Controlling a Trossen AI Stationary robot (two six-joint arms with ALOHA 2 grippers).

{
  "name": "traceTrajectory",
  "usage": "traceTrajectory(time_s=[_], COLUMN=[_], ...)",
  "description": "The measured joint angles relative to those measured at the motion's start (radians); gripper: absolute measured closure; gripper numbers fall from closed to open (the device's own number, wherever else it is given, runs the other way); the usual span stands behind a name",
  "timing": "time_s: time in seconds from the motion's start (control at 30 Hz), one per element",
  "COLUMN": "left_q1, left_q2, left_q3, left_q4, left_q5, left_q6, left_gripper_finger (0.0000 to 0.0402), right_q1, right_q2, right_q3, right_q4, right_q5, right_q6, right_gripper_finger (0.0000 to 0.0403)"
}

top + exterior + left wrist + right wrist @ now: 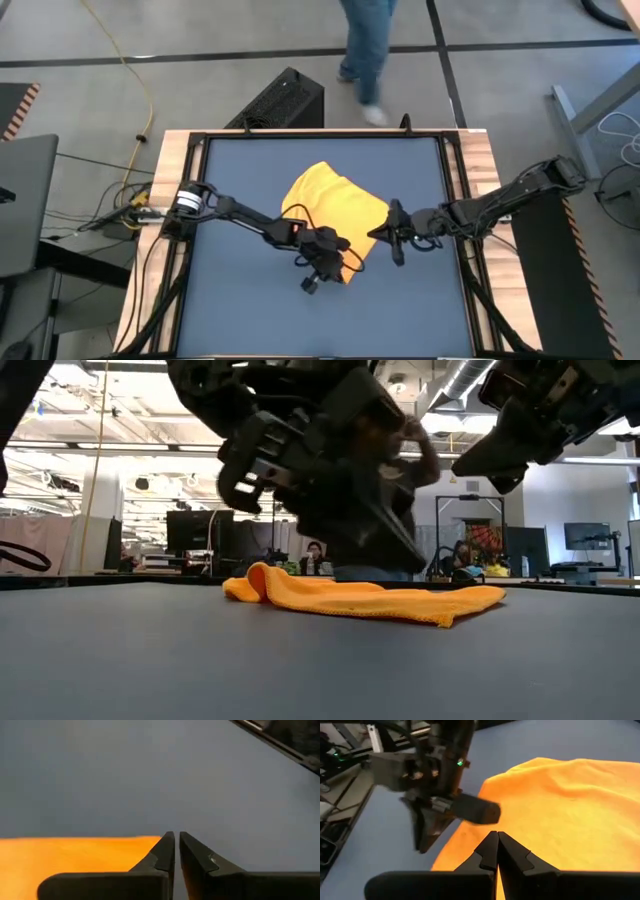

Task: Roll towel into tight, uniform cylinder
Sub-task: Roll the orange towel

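The towel (335, 206) lies loosely folded near the middle of the dark blue mat (240, 300) on the table (170, 160). The left pincer (322, 270) hangs clenched and empty at its near edge. The right pincer (395, 232), also clenched and empty, hangs at the towel's right edge.

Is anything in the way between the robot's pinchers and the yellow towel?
No, nothing visible. The left gripper and right gripper are both right at the towel, with only the blue mat around it.
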Motion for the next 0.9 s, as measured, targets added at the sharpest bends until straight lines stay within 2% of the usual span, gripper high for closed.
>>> traceTrajectory(time_s=[0.1, 0.23, 0.33, 0.7, 0.9], left_q1=[0.004, 0.002, -0.004, -0.032, -0.021], left_q2=[-0.003, -0.005, -0.003, 0.026, 0.084], left_q3=[0.011, 0.025, 0.026, 0.025, 0.027], left_q4=[0.003, 0.004, -0.006, -0.083, -0.023], left_q5=[0.004, -0.050, -0.074, -0.222, -0.185], left_q6=[-0.004, 0.009, 0.012, 0.013, -0.023], left_gripper_finger=[0.0333, 0.0278, 0.0252, 0.0242, 0.0242], right_q1=[-0.011, -0.011, -0.008, -0.010, -0.009], right_q2=[-0.001, 0.001, 0.005, 0.006, 0.006], right_q3=[0.000, 0.000, 0.000, 0.000, 0.000], right_q4=[-0.004, -0.010, -0.009, -0.040, -0.105], right_q5=[0.002, 0.004, 0.004, 0.004, 0.009], right_q6=[0.009, 0.018, 0.023, 0.025, 0.025], right_gripper_finger=[0.0370, 0.0370, 0.0370, 0.0370, 0.0370])
